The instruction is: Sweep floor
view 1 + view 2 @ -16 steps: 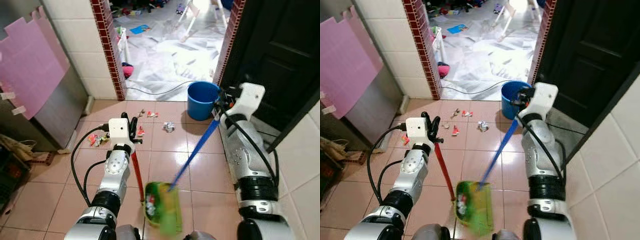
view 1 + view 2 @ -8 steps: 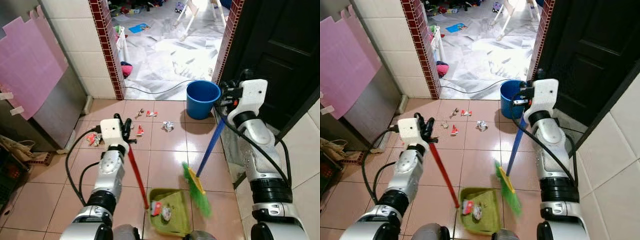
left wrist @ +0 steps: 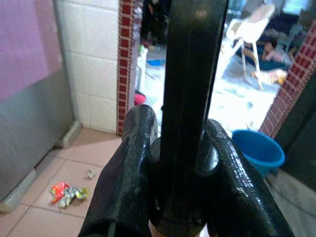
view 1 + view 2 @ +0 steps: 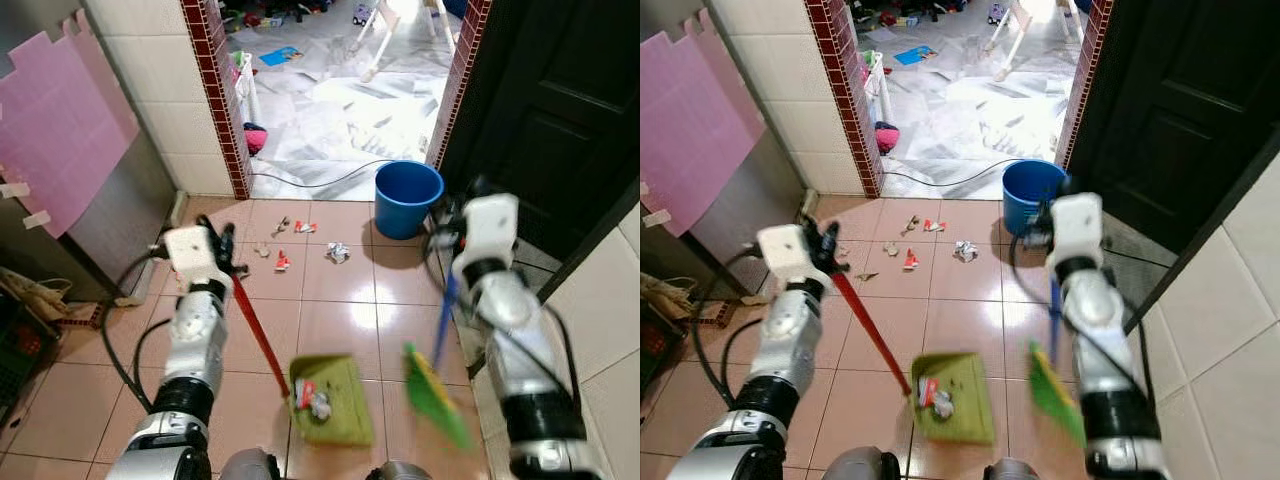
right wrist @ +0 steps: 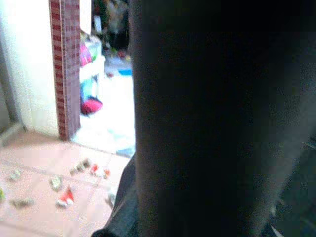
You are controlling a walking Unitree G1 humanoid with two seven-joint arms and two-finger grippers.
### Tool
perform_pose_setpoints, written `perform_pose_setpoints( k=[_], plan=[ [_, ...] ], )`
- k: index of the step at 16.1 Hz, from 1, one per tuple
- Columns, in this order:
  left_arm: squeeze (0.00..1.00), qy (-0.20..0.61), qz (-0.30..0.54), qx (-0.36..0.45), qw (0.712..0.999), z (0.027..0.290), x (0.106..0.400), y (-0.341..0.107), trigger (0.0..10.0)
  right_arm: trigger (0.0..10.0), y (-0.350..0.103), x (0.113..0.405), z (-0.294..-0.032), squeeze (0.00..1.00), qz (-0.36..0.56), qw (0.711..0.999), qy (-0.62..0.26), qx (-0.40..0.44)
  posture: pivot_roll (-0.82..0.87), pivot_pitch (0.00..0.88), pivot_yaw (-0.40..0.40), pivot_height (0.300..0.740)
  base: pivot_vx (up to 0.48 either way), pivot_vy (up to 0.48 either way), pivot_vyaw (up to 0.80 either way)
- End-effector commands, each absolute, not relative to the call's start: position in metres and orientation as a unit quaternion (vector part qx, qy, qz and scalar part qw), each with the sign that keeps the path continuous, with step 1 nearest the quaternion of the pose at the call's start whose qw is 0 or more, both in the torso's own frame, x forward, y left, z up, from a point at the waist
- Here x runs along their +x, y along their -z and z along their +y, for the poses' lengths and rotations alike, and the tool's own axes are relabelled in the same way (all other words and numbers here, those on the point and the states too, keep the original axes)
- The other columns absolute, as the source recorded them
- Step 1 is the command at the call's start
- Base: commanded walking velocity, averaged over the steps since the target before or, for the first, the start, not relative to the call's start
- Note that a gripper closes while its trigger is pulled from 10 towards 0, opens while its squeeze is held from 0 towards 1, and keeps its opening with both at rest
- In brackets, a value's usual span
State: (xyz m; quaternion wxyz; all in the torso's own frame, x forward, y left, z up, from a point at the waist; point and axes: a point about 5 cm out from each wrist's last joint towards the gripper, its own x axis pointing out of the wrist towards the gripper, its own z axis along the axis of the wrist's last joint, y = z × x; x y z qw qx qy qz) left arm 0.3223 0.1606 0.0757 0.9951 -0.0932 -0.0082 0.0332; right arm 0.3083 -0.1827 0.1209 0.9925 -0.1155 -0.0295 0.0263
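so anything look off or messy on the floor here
Yes. Litter scraps and a crumpled paper ball lie unswept on the tiles near the blue bucket, and more wrappers sit by the left wall. The green dustpan already holds some rubbish. The room beyond the doorway is strewn with clutter too.

Glossy terracotta floor tiles [image 4: 340, 320] are catching glare, red-brick doorway edging [image 4: 215, 90] is framing a bright cluttered room beyond, and a dark door [image 4: 560, 110] is standing at right.
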Motion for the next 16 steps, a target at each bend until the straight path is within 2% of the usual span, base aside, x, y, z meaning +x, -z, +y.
perform_pose_setpoints(
  k=[1,4,8,11,14,16],
  plan=[
    [0.00,-0.050,-0.047,-0.110,0.992,0.171,0.330,-0.096,10.0,10.0,-0.124,0.307,-0.177,0.00,-0.040,0.991,-0.028,-0.128,-0.10,0.000,0.032,0.740,0.000,0.000,0.00],
    [0.00,-0.058,-0.068,-0.144,0.985,0.180,0.335,-0.113,10.0,10.0,-0.123,0.304,-0.167,0.00,-0.048,0.987,-0.040,-0.147,-0.11,0.000,0.035,0.740,0.000,0.000,0.00],
    [0.00,-0.069,-0.132,-0.114,0.982,0.190,0.342,-0.151,10.0,10.0,-0.129,0.300,-0.171,0.00,-0.089,0.988,-0.002,-0.127,-0.10,0.000,0.058,0.740,0.000,0.000,0.00],
    [0.00,-0.085,-0.180,-0.129,0.971,0.196,0.350,-0.186,10.0,10.0,-0.126,0.300,-0.167,0.00,-0.089,0.988,-0.010,-0.128,-0.10,0.000,0.061,0.740,0.000,0.000,0.00],
    [0.00,-0.098,-0.235,-0.136,0.957,0.206,0.355,-0.225,10.0,10.0,-0.125,0.301,-0.168,0.00,-0.088,0.987,-0.007,-0.131,-0.11,0.000,0.065,0.740,0.314,0.087,0.00],
    [0.00,-0.104,-0.241,-0.145,0.954,0.207,0.356,-0.233,10.0,10.0,-0.124,0.301,-0.168,0.00,-0.087,0.988,-0.006,-0.130,-0.11,0.000,0.065,0.740,0.396,0.272,0.00]
  ],
)
